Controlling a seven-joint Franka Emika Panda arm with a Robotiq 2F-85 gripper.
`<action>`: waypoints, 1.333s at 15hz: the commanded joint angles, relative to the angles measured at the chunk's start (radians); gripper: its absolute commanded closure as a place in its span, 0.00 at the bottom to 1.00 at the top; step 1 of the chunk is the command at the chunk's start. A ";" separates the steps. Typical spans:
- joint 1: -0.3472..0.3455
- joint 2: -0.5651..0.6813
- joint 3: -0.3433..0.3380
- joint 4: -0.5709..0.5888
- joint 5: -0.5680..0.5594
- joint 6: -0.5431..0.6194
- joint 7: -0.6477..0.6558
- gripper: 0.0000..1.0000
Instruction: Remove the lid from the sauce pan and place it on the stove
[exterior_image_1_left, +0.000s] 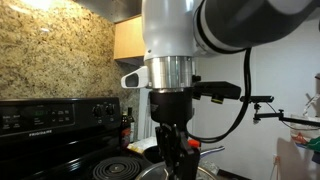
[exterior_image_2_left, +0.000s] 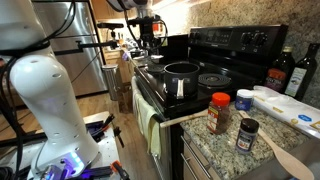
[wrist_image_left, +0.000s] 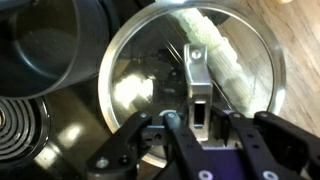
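Lid (wrist_image_left: 150, 70) fills the wrist view right under the gripper (wrist_image_left: 190, 125), its metal rim a full circle and a pale ribbed thing showing through the glass. A coil (wrist_image_left: 18, 130) lies beside it at lower left and a dark round wall at upper left. The lid hangs clear, held by the gripper. In an exterior view the arm (exterior_image_1_left: 170, 40) drops straight down in front of the stove (exterior_image_1_left: 60, 115). A broad white link sits on top, then a silvery flange, then the black gripper pointing down just above a burner. From the far side the gripper works at the back end of the stove, a little beyond the pan (exterior_image_2_left: 182, 74), which stands uncovered on the cooktop. There is small white lettering on the stove's back panel, and there are labels on the jars (exterior_image_2_left: 219, 112) and bottles (exterior_image_2_left: 285, 70) on the counter (exterior_image_2_left: 215, 145), but all of it is too small to read. The jaws are nearly shut on either side of the lid's middle, where a silvery upright handle sits between them. They pinch the lid's handle.
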 joint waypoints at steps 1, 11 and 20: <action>-0.010 -0.032 -0.005 -0.035 0.020 0.033 -0.008 0.97; 0.000 0.204 0.014 0.066 0.037 0.383 -0.279 0.97; 0.021 0.474 0.049 0.296 -0.086 0.233 -0.362 0.97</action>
